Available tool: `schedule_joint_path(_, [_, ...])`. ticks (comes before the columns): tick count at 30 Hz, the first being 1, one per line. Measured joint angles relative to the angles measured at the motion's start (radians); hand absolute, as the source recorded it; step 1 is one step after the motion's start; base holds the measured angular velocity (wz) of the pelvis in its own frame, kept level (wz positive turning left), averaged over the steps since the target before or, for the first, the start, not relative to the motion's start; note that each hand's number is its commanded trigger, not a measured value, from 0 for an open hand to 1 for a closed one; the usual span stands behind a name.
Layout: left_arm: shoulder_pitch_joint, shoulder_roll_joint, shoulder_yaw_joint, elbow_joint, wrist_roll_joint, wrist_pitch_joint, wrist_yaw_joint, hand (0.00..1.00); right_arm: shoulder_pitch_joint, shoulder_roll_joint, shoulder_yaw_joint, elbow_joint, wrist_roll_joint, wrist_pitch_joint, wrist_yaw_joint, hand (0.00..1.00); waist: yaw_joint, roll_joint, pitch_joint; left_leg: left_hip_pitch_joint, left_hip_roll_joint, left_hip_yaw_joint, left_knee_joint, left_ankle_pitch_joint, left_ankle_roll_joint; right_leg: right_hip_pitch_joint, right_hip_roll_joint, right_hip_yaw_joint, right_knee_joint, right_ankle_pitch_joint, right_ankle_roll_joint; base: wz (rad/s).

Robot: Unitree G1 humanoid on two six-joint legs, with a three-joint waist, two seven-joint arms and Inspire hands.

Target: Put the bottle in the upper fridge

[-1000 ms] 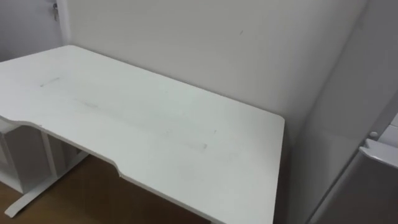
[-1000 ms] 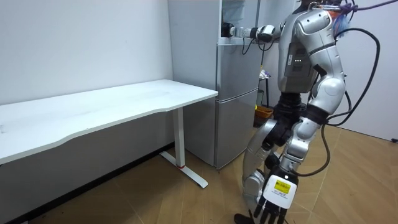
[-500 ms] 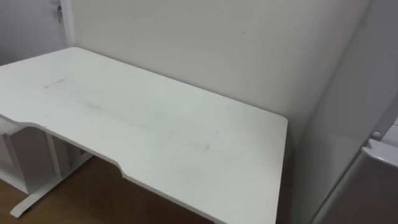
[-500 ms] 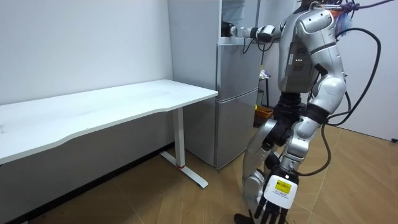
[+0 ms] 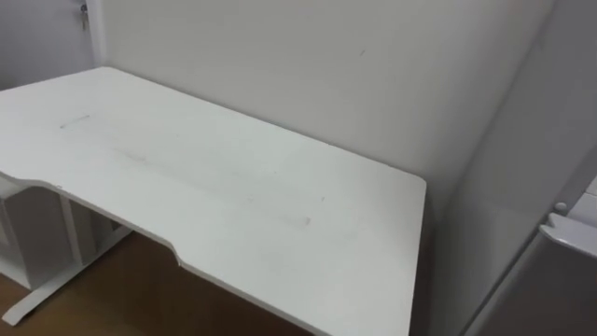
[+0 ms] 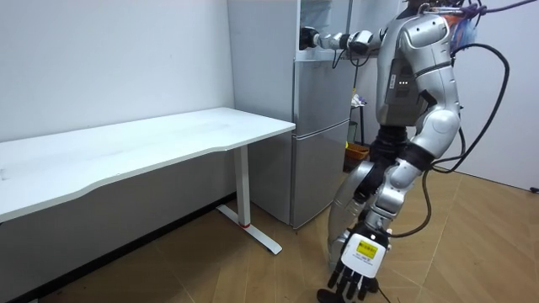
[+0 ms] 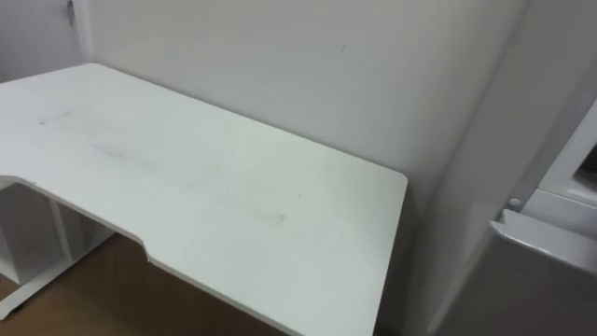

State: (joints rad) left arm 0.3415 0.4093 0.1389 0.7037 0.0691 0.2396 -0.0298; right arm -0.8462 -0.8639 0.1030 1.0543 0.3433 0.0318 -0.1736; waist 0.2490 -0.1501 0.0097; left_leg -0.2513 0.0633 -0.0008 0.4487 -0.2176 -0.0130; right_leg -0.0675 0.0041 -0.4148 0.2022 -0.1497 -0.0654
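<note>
Noted right hand [image 6: 313,39] at fridge [image 6: 320,135] top; grasp undeterminable.
Found left hand [image 6: 354,271] slack, lower right; logged white desk [image 5: 233,196] beside fridge via eye views.

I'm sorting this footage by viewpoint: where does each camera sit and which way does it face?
Left eye view: on the robot's head, looking down at the white table and the fridge at the right.
Right eye view: beside it on the head, same table and fridge.
Room view: off in the room, sees the robot by the fridge, left hand hanging open, right hand raised to the upper fridge.
All three share table and fridge.
</note>
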Motion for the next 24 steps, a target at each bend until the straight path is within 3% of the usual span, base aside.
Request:
schedule_joint_path(10, [-0.017, 0.002, -0.01, 0.002, 0.0, 0.001, 0.001, 0.0, 0.023, 0.02, -0.047, -0.01, -0.037, 0.006, -0.021, 0.0, 0.001, 0.01, -0.0012, -0.025, 0.01, 0.001, 0.024, -0.007, -0.003, -0.015, 0.006, -0.003, 0.004, 0.0, 0.008, 0.0])
schedule_joint_path(17, [-0.035, 0.003, -0.064, 0.002, 0.0, 0.0, 0.029, 0.0, 0.055, 0.039, -0.052, -0.052, -0.036, -0.001, -0.066, 0.0, -0.001, 0.027, -0.0024, -0.036, 0.011, -0.003, 0.036, -0.007, -0.002, -0.017, 0.008, -0.009, 0.004, 0.006, 0.008, 0.0])
schedule_joint_path(21, [-0.038, 0.001, -0.066, -0.016, 0.0, 0.002, 0.034, 0.0, 0.055, 0.042, -0.06, -0.056, -0.05, -0.008, -0.075, 0.0, 0.0, 0.042, -0.0097, -0.039, 0.01, -0.003, 0.036, -0.007, -0.002, -0.018, 0.006, -0.01, 0.004, 0.006, 0.009, 0.0])
schedule_joint_path(24, [-0.044, 0.002, -0.065, -0.018, 0.001, 0.008, 0.042, 0.0, 0.079, 0.044, -0.08, -0.087, -0.064, -0.008, -0.086, 0.0, 0.0, 0.043, -0.011, -0.035, 0.009, -0.003, 0.034, -0.007, -0.002, -0.017, 0.006, -0.006, 0.004, 0.007, 0.01, 0.0])
